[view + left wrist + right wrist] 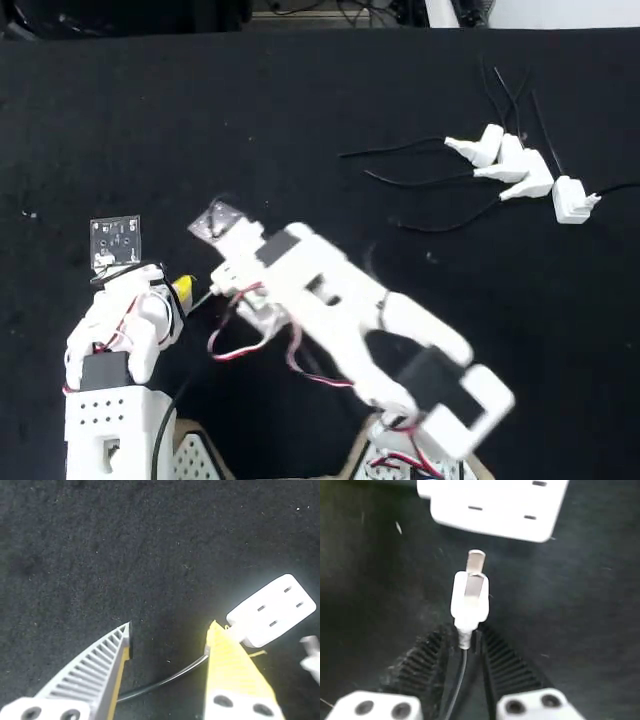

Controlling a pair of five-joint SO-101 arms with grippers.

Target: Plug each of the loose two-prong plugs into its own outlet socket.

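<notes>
My right gripper (pixel 467 632) is shut on the cable end of a white two-prong plug (pixel 470 597). The plug's prongs point at a white outlet block (pixel 492 505), with a short gap between them. In the high view this arm reaches from the bottom right, and its wrist carries a pale square camera board (pixel 220 222). My left gripper (pixel 169 627) is open over the black table, with only a thin black cable (pixel 165 677) crossing below its fingers. A white outlet block (pixel 272 611) lies just beyond the tip of its yellow finger (pixel 235 670).
Several loose white plugs (pixel 515 165) with black cables lie at the far right, next to a small white block (pixel 570 200). Another pale square board is mounted on the left arm's wrist. The black tabletop (pixel 300 120) stretches across the back.
</notes>
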